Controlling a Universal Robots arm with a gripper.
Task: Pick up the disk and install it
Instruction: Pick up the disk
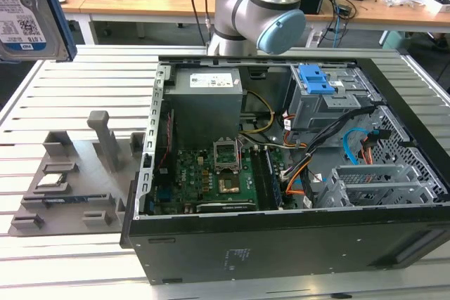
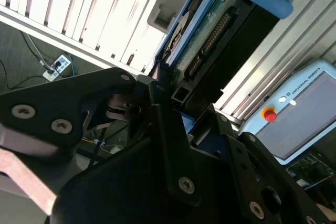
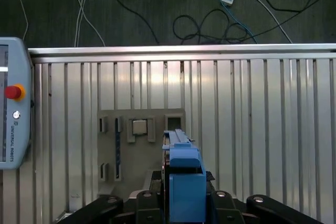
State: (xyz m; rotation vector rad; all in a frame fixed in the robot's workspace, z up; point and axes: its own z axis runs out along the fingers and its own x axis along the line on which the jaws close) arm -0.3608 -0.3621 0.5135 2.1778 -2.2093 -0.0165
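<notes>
1. Pick looks done: the claw (image 3: 185, 198) is clamped on the disk (image 3: 181, 153) by its blue bracket, seen in the first wrist view
2. The disk is airborne and on edge, above the grey fixture tray (image 3: 131, 156) on the slatted bench (image 3: 273, 129); a processor chip (image 3: 139, 127) sits in a tray pocket
3. In the exterior view the disk's label side is at the far upper left, well apart from the open PC case (image 1: 281, 244)
4. Install not done by my read: the disk is nowhere near the blue-latched drive bay (image 1: 313, 96)
</notes>
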